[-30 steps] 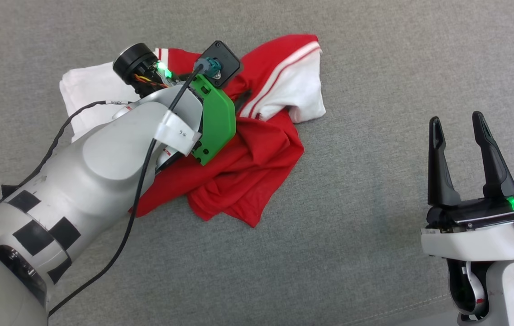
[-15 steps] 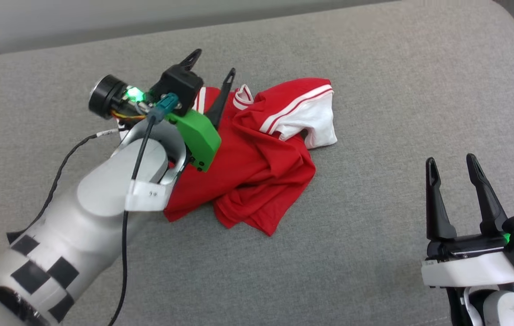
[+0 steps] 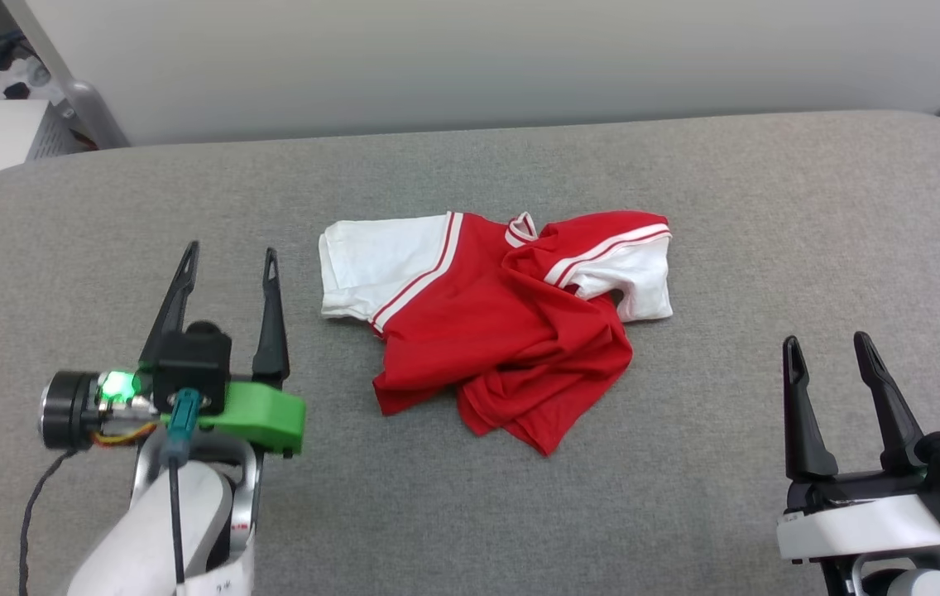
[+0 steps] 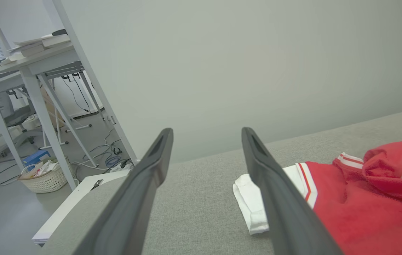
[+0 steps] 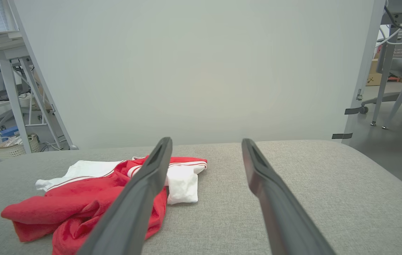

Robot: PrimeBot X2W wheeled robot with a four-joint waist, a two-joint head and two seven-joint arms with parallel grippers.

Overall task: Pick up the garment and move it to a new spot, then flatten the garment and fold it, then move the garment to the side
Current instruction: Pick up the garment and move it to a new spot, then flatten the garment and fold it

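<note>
The garment [image 3: 495,327], a red jersey T-shirt with white sleeves and striped trim, lies crumpled on the grey cushioned surface [image 3: 470,513] near its middle. It also appears at the right of the left wrist view [image 4: 360,209] and at the lower left of the right wrist view [image 5: 91,198]. My left gripper [image 3: 230,257] stands open to the left of the garment, apart from it, holding nothing. My right gripper [image 3: 826,343] is open at the lower right, well clear of the garment, with nothing between its fingers.
A pale wall panel [image 3: 470,58] runs behind the surface's far edge. Beyond the left end stand desks with slanted legs [image 4: 45,88], cables and a wicker basket [image 4: 43,177] on the floor. An office chair [image 5: 399,71] stands off the right end.
My left gripper let go of the garment, opened and drew back to the left and toward me. The head view has tilted up, so the wall behind shows. The right gripper stays open.
</note>
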